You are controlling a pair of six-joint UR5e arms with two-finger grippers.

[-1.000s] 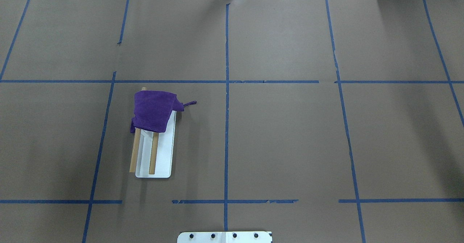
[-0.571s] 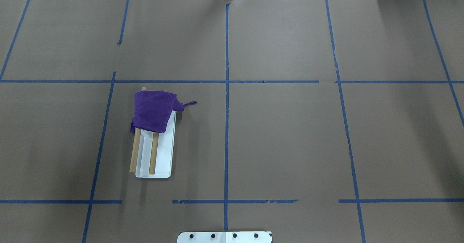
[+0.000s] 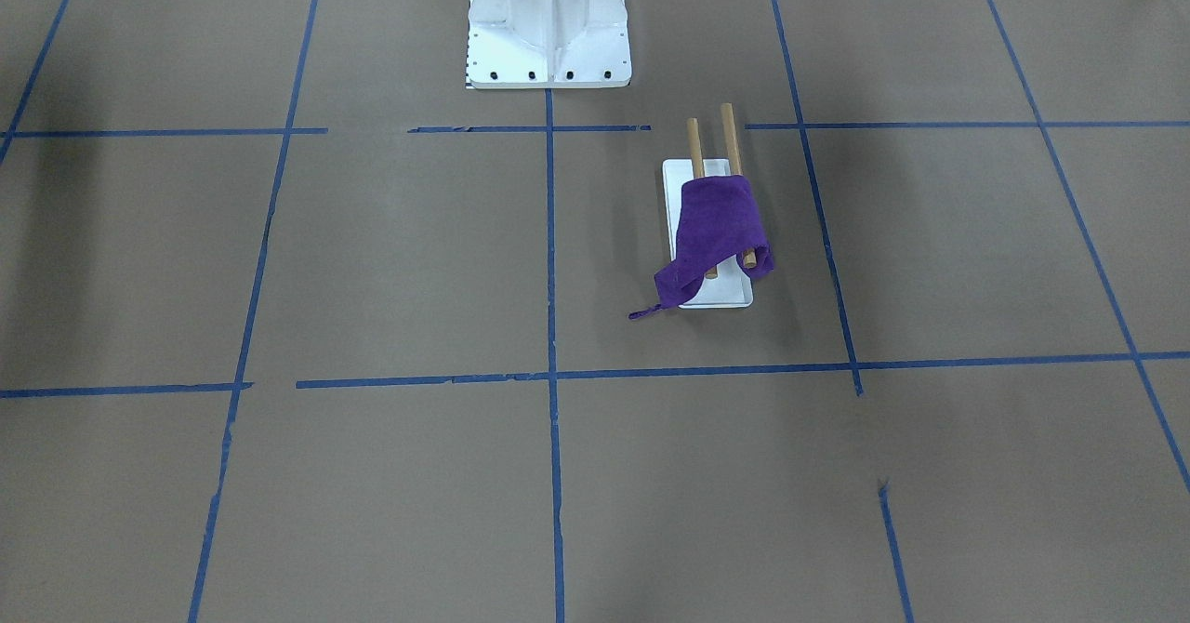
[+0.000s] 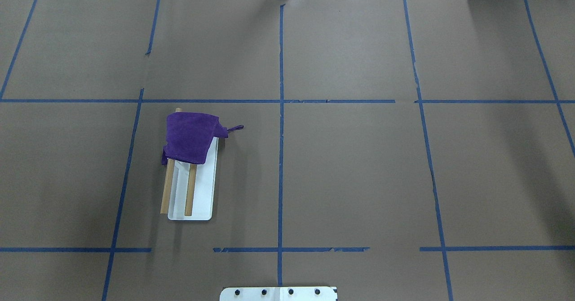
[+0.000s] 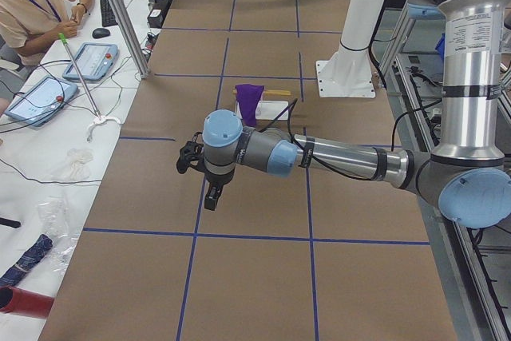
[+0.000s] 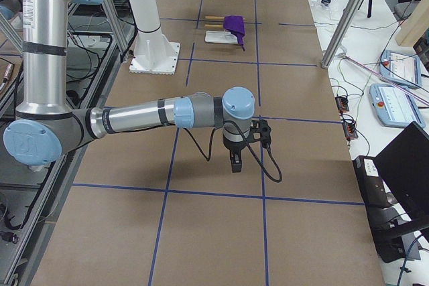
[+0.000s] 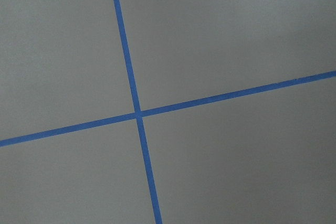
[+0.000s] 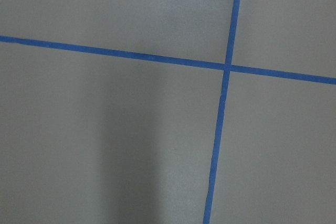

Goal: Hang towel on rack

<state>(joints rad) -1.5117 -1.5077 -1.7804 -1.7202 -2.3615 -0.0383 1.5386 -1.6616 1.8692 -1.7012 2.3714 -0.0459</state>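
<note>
Found the towel (image 4: 188,141) draped over both rods (image 4: 190,193) at the far end of the rack (image 4: 204,202). It is bunched, not spread, with its loop (image 4: 236,129) trailing off just beside the rack. Judged the hanging step done or nearly so. Would call next, at most, for spreading the cloth along the rack. Located the left gripper (image 5: 210,196) and the right gripper (image 6: 234,163) well apart from the rack on opposite sides, pointed down over bare table (image 4: 359,179), towel out of reach of both. Cannot tell whether either pair of fingers is spread or pressed together.
</note>
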